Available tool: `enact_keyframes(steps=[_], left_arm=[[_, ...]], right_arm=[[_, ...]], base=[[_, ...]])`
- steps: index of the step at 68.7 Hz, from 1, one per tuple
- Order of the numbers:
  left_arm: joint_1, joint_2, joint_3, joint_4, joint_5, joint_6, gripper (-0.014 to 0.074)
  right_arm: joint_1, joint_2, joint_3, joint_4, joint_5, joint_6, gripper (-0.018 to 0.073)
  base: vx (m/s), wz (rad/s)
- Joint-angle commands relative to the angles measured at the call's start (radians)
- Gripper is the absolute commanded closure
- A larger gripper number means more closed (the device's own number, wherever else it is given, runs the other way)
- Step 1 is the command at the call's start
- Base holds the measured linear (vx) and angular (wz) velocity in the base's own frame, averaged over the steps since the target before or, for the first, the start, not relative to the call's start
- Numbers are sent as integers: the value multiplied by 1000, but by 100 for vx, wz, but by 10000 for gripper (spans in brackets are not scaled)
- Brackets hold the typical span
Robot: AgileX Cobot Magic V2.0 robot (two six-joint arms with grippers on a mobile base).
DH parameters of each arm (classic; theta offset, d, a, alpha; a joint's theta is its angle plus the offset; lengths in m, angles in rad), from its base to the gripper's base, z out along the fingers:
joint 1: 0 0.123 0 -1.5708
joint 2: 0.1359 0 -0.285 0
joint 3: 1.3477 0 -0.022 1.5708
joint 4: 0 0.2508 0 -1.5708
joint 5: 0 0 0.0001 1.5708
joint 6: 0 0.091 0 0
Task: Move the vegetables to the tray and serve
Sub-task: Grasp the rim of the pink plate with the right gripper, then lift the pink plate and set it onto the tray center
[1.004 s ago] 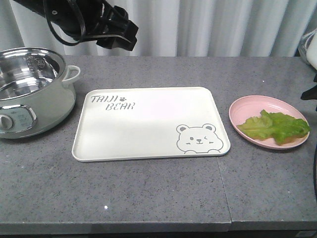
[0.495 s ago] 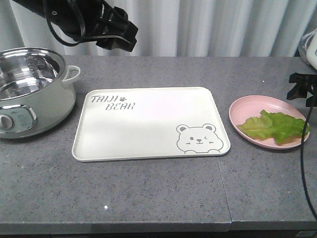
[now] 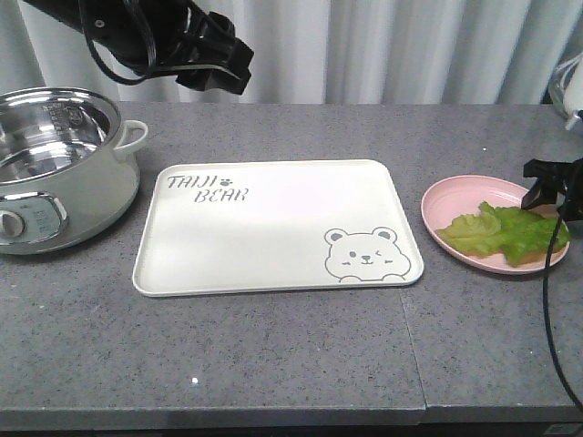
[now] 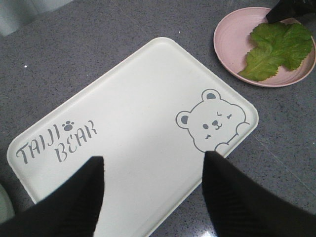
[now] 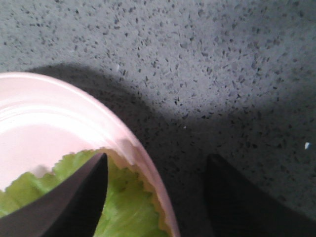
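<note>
Your right claw point(image 5: 156, 159), spread, has just dropped astride the pink plate's point(image 3: 446, 196) rim by the tabletop's point(image 3: 273, 364) right edge, one finger point(image 5: 69, 205) over the lettuce point(image 3: 501, 235), so grasping looks next.

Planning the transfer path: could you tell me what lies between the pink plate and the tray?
Only a narrow strip of bare grey countertop separates the pink plate from the tray; the left wrist view shows it best.

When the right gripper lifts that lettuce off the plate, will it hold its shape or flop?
Probably flops: the lettuce lies thin, crinkled and flat on the plate, so it should drape from the pinch. Its surface has a slight sheen, so perhaps slippery. Likely very light.
</note>
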Motion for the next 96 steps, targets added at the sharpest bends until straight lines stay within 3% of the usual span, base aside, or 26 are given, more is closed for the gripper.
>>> enact_keyframes(steps=[1,15,39,59,82,96], left_arm=[[0,-37,-27,-8,-51,-10,168],[0,-37,-27,-8,-52,-10,168],[0,-37,-27,-8,-51,-10,168],[0,-37,-27,-8,-48,-10,168],[0,-37,-27,-8,-42,-10,168],[0,-37,-27,-8,-33,-10,168]], right_arm=[[-5,-58,-31,12,-27,-4,141],[-5,-58,-31,-5,-24,-4,229],[-5,-58,-31,3,-17,-11,572],[-5,-58,-60,91,38,-23,564],[-4,-58,-331,149,206,6,564],[7,-58,-390,252,241,17,564]], base=[[0,0],[0,0],[0,0],[0,0],[0,0],[0,0]])
